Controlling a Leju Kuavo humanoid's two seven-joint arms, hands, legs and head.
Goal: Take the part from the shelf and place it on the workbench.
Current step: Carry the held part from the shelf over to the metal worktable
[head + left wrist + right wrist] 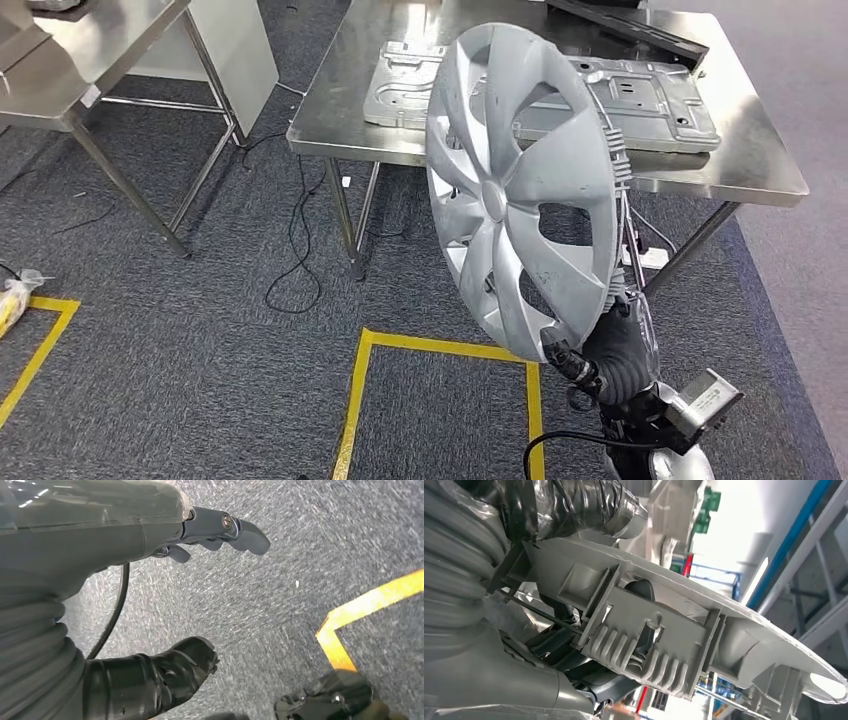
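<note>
A silver wheel cover [520, 190] stands upright on edge in front of me, held up by its lower rim in my right hand [615, 350]. The right wrist view looks along the cover's ribbed grey back [649, 630], with the thumb [574, 505] pressed over its rim and dark fingers [569, 645] behind it. Beyond the cover stands the steel workbench [760, 160], close ahead. My left hand [190, 590] hangs above grey carpet, thumb and fingers apart, holding nothing.
A flat stamped metal panel [640, 100] lies on the workbench, with a dark bar [640, 25] at its far edge. A second steel table [80, 60] stands at the left. Yellow floor tape [440, 350] and a black cable [295, 240] lie on the carpet.
</note>
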